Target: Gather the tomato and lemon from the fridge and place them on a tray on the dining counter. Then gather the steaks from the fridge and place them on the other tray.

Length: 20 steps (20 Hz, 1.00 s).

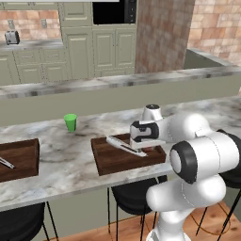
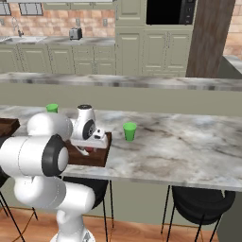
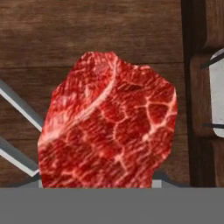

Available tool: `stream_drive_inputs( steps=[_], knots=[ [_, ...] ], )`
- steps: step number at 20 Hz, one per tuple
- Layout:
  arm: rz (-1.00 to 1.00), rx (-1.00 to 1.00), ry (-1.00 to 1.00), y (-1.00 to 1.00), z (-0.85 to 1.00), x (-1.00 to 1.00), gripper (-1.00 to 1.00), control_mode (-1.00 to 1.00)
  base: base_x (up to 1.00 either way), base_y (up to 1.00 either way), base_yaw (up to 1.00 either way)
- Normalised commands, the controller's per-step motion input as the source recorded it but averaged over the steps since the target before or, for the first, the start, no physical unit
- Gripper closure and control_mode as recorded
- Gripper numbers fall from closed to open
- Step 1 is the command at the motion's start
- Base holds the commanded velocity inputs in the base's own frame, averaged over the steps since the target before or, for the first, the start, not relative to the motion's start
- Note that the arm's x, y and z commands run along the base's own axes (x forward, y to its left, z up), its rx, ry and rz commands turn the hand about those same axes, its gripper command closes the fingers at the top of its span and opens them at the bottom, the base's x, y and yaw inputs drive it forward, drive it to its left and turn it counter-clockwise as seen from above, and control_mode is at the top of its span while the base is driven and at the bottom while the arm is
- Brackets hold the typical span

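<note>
- A green cup (image 1: 70,122) stands on the veined marble dining counter (image 1: 66,160).
- A dark wooden tray (image 1: 120,157) with a raised rim carries a flat grey utensil (image 1: 124,146).
- My gripper (image 1: 143,149) hangs over the tray.
- My fingers clench the marbled red steak (image 3: 107,127), its slab rising between them above the wood grain.

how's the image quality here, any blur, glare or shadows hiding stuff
Hand view: the steak is sharp, its marbling crisp, but so close it hides the claw's tips. Left base view: even flat light, only a soft shadow beside the green cup on the dining counter; slightly coarse rendering. Right base view: no glare, though the arm blocks much of the tray.
</note>
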Motion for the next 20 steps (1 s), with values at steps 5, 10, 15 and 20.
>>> stream_drive_inputs(
  steps=[5,10,15,20],
  knots=[
    [0.00,0.00,-0.04,0.03,-0.29,0.00,-1.00,-1.00,0.00,0.00,0.00],
    [0.00,0.00,-0.01,0.00,-0.03,-0.11,-1.00,-1.00,0.00,0.00,0.00],
    [0.00,0.00,-0.01,0.00,0.30,-0.28,-1.00,-1.00,0.00,0.00,0.00],
    [0.00,0.00,0.00,0.00,0.48,-0.36,-1.00,-1.00,0.00,0.00,0.00]
  ],
)
